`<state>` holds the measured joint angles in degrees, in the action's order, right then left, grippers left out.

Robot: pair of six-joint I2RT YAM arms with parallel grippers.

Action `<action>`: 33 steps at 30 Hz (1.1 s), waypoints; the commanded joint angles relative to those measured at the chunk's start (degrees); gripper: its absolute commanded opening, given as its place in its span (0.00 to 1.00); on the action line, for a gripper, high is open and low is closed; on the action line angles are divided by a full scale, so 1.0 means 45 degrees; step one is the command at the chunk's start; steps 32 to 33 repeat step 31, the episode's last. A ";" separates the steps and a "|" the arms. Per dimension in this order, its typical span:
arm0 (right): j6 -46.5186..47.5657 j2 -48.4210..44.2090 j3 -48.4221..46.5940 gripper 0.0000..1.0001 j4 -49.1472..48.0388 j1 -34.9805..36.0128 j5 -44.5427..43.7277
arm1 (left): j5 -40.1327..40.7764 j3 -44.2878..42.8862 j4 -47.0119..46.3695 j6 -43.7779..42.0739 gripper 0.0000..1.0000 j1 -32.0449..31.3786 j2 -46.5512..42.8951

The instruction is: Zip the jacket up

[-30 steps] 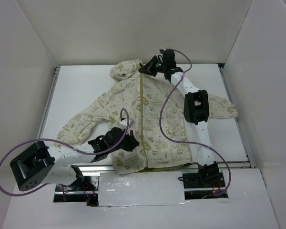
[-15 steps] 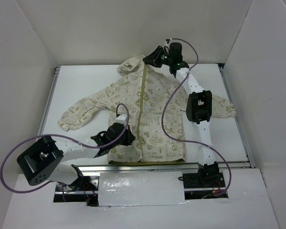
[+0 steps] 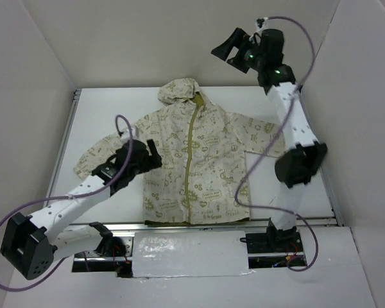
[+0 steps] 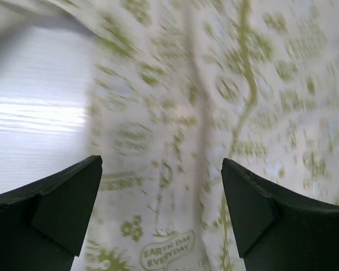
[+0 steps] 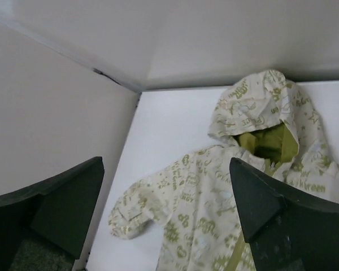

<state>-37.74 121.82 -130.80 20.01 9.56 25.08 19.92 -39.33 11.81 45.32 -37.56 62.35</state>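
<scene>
The jacket (image 3: 212, 160) lies flat and face up on the white table, cream with olive print, its sleeves spread to both sides. Its olive zipper (image 3: 191, 160) runs as one closed line from collar to hem. The hood (image 3: 179, 90) points toward the back wall and shows its green lining (image 5: 268, 141). My left gripper (image 3: 151, 153) hovers open over the jacket's right chest; the printed fabric (image 4: 175, 101) beneath it is blurred, and nothing is between the fingers (image 4: 73, 192). My right gripper (image 3: 223, 49) is open and empty, raised high near the back wall, looking down on the hood (image 5: 260, 101) and right sleeve (image 5: 135, 212).
White walls enclose the table on the left, back and right. Metal rails (image 3: 67, 141) run along the table's sides. A shiny plate (image 3: 189, 253) sits between the arm bases at the near edge. Purple cables (image 3: 244, 186) loop off both arms.
Both grippers have opened and let go of the jacket. The right arm rose up and back from the collar. The left arm swung left from the hem. The jacket now lies flatter.
</scene>
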 commanded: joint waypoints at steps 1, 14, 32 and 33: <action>0.2324 -0.6268 0.1811 1.00 0.2073 0.0452 -0.1566 | 0.1313 -0.2284 0.3267 0.0689 0.99 0.1741 -0.0202; 0.2408 -2.0720 1.3561 1.00 0.6681 0.1391 -0.6588 | 0.4652 -0.7313 0.8598 -0.1926 0.99 0.2858 -0.4106; 0.3112 -2.4532 1.3501 1.00 0.9089 0.1977 -0.8816 | 0.5495 -0.6338 1.0441 -0.2532 0.99 0.2859 -0.7781; 0.3112 -2.4532 1.3501 1.00 0.9089 0.1977 -0.8816 | 0.5495 -0.6338 1.0441 -0.2532 0.99 0.2859 -0.7781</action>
